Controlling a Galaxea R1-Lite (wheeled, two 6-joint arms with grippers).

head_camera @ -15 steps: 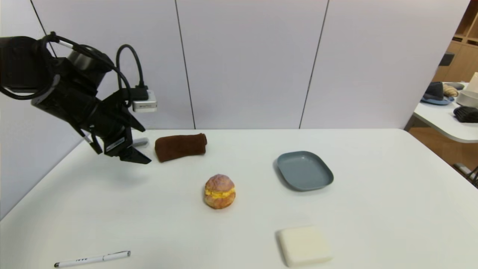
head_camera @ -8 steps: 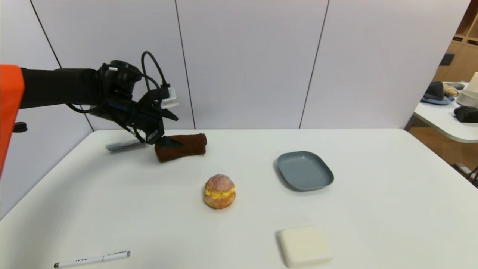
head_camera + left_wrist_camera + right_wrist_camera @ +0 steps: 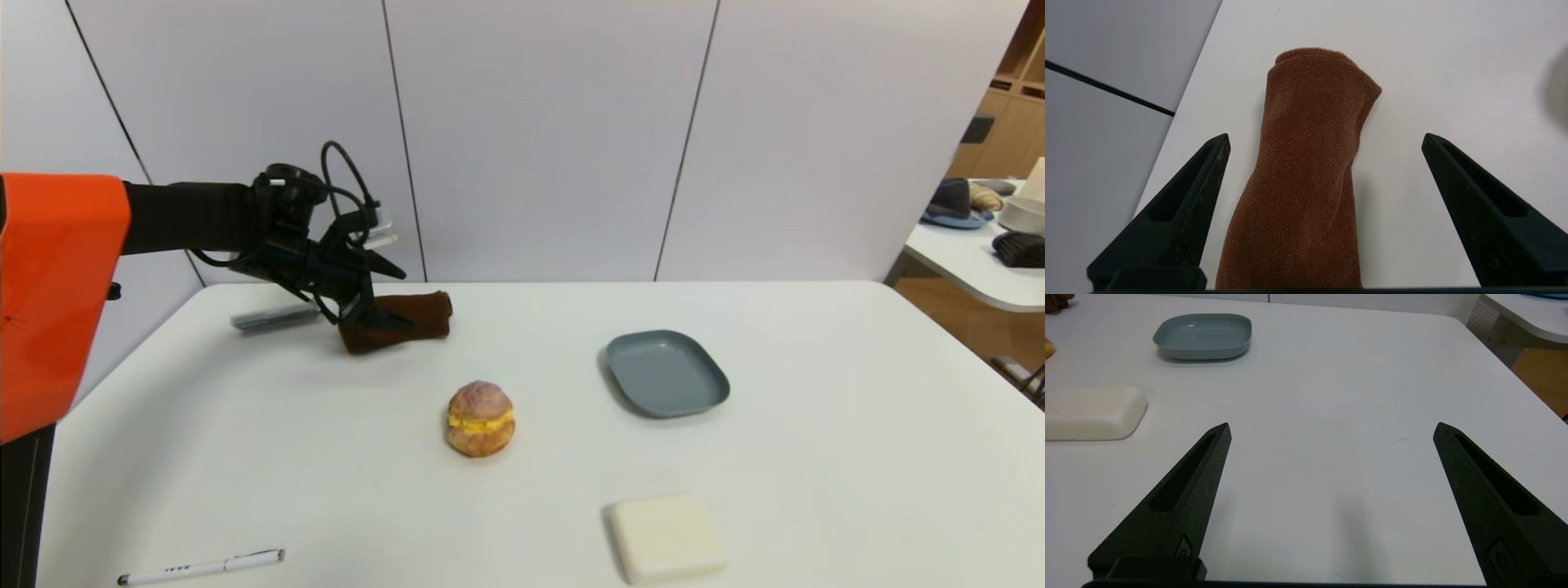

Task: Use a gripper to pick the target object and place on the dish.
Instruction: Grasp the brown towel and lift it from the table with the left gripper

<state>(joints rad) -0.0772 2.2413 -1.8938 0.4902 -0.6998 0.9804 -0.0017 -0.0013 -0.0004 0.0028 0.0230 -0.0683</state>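
— Towel first: where does it lie?

— The dark brown rolled towel [image 3: 397, 321] lies on the white desk [image 3: 816, 457] near the far edge, toward the robot's left side. It is well apart from the grey-blue dish [image 3: 667, 373], which sits to the right of the middle.

— And the left hand?

— The left hand [image 3: 384, 313] hangs over the towel's left end. In the left wrist view its two black fingers [image 3: 1180, 212] stand wide apart on either side of the roll [image 3: 1306, 179], touching nothing, so it holds nothing.

— What lies around them?

— A round bun with yellow filling [image 3: 481, 418] sits nearer the robot, between towel and dish. A cream square block [image 3: 665, 536] lies near the front edge below the dish. A white pen [image 3: 202, 565] lies at the front left, and a grey bar-shaped thing [image 3: 273, 317] lies just behind the left hand.

— The right hand?

— The right hand [image 3: 1331, 428] shows only in its own wrist view, fingers spread wide over bare desk, holding nothing, with the dish [image 3: 1203, 335] and block [image 3: 1092, 411] farther off.
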